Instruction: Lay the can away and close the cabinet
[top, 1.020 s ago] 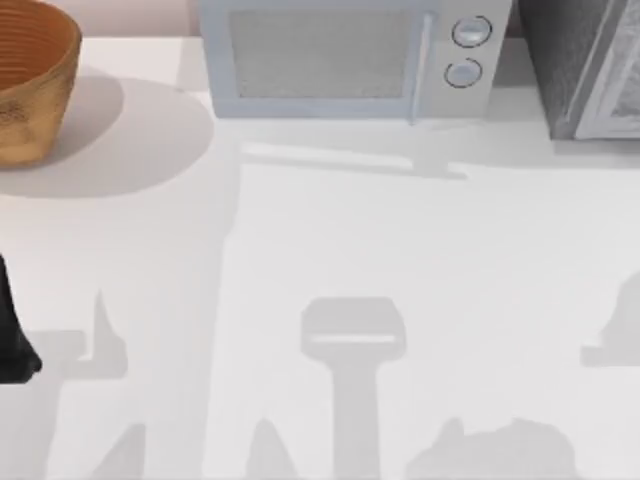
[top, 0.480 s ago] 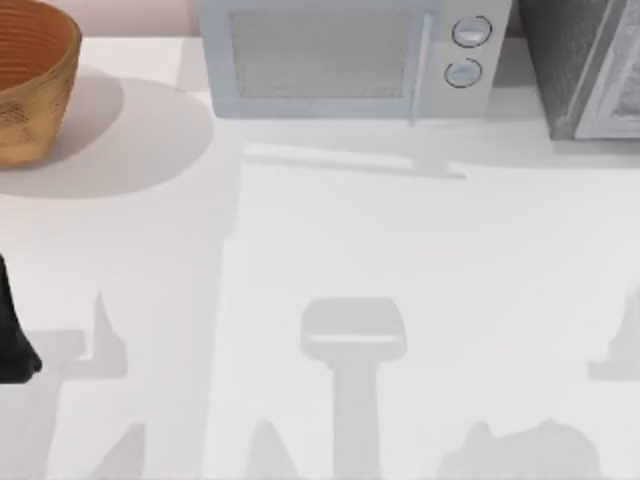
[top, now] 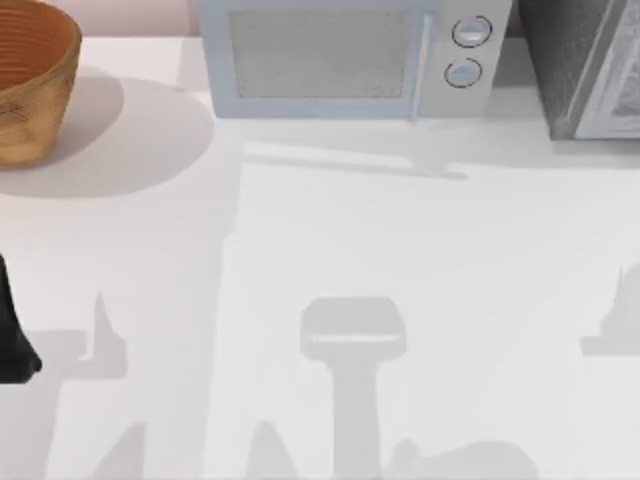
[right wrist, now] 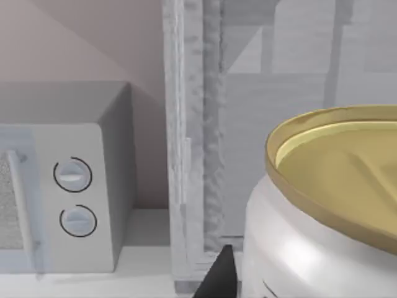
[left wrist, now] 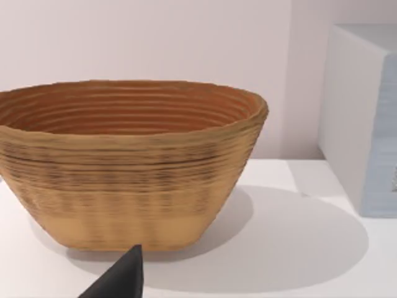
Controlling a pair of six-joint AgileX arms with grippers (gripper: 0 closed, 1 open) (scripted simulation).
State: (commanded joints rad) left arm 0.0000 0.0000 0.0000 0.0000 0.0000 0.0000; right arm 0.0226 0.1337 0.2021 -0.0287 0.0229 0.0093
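Top view, from its left: the left arm (top: 12,335) was seen as a dark shape at the table's left edge, parked; how its fingers stood could not be told. A woven basket (top: 30,80) stood at the far left corner of the white table (top: 420,260), with its shadow cast to its right. A pale microwave (top: 345,55) was placed at the far middle, door shut, its two dials (top: 467,50) on its right side. At the far right corner the grey cabinet (top: 585,65) was seen, apart from the microwave by a narrow gap. Grey shadows of the arms lay across the near part of the table.

In the left wrist view the basket (left wrist: 124,164) was seen upright on the table, a dark fingertip (left wrist: 121,279) of the left gripper in front of it and a side of the microwave (left wrist: 363,118) beside it.

In the right wrist view the microwave (right wrist: 68,192) with its dials (right wrist: 74,198) was shown, then the cabinet (right wrist: 205,124) with its grey textured frame. The can (right wrist: 316,211), white with a dull gold top, was seen very close to the camera in front of the cabinet, with a dark fingertip (right wrist: 218,276) of the right gripper just beside its side. Whether the can was gripped, and how wide the right fingers stood, could not be told.
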